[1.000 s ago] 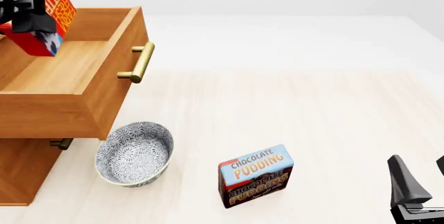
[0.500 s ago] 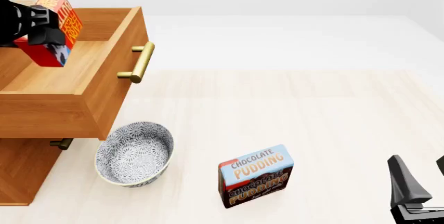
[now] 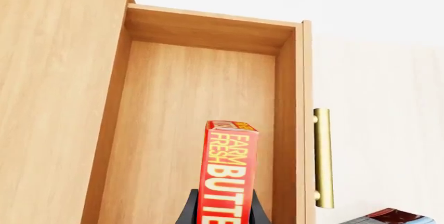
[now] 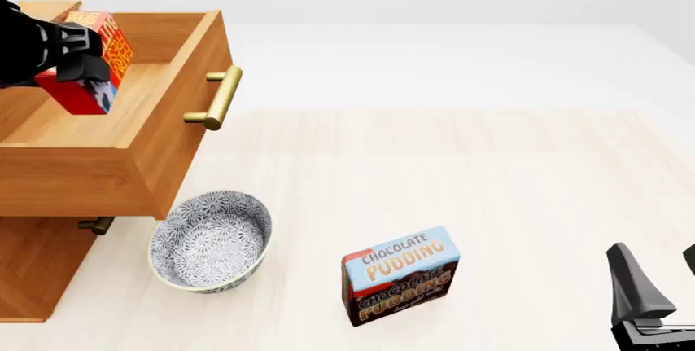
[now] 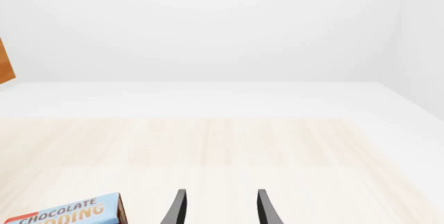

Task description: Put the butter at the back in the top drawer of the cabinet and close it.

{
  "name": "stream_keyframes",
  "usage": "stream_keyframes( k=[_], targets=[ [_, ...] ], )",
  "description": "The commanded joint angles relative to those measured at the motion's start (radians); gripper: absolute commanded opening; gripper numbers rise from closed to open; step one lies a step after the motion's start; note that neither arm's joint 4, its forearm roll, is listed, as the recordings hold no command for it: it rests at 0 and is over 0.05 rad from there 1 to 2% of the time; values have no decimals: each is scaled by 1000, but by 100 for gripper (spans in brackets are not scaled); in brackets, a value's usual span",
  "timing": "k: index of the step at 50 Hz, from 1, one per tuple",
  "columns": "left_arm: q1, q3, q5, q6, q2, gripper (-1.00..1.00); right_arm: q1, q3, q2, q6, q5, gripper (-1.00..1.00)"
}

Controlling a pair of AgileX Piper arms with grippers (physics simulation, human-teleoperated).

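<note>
The butter (image 4: 96, 59), a red box with an orange face, hangs tilted over the open top drawer (image 4: 109, 115) of the cabinet (image 4: 32, 274), just above the drawer's floor. My left gripper (image 4: 74, 62) is shut on it from the left. In the left wrist view the butter (image 3: 230, 167) stands upright between my fingers (image 3: 188, 212) over the drawer floor (image 3: 180, 120), nearer the brass handle (image 3: 323, 156) than the back wall. My right gripper (image 4: 659, 278) sits open at the near right with nothing in it, its fingertips (image 5: 178, 207) apart.
A patterned bowl (image 4: 210, 239) rests on the table below the drawer front. The chocolate pudding box (image 4: 399, 274) stands upright near the front middle, and its top shows in the right wrist view (image 5: 66, 213). A lower drawer's handle (image 4: 96, 224) peeks out under the open drawer.
My left gripper has carried the butter down and slightly right, from above the drawer's rim to inside the drawer. The right arm has stayed still.
</note>
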Motion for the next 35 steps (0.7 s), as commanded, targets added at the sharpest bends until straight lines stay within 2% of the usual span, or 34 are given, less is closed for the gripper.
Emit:
stream_keyframes(
  k=[1, 35],
  targets=[
    [13, 0, -15, 13, -4, -100, 0, 0, 0, 0, 0, 100],
    [55, 27, -54, 14, 19, -100, 0, 0, 0, 0, 0, 100]
  ],
)
